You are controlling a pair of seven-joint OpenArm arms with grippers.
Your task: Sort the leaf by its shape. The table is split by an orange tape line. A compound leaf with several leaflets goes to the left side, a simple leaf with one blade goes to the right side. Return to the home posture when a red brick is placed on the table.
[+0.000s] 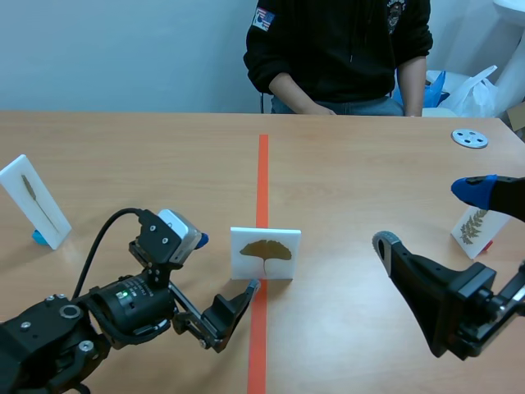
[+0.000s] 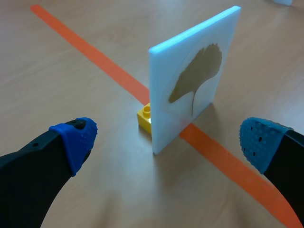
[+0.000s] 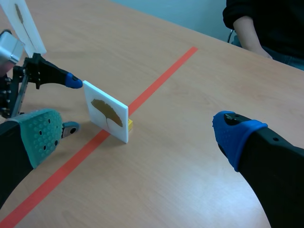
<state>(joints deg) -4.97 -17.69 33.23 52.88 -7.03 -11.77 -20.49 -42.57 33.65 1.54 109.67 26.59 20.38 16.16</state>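
On the tabletop [image 1: 369, 180], astride the orange tape line [image 1: 263, 164]: ginkgo card [image 1: 265, 254] stands upright just ahead of the left tool [image 2: 167, 142], edge toward its spread fingers [image 2: 76, 142]. Right tool [image 3: 138, 137] also spread, well apart.

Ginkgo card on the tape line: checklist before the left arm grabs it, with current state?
1. Left gripper open: ok.
2. Card upright on its yellow brick, on the tape line: ok.
3. Card within the left gripper: not ok, it stands ahead of it.
4. Leaf has one fan blade, so it goes to the right side: ok.
5. Right gripper open, apart from the card: ok.
6. Red brick: none in view, ok.
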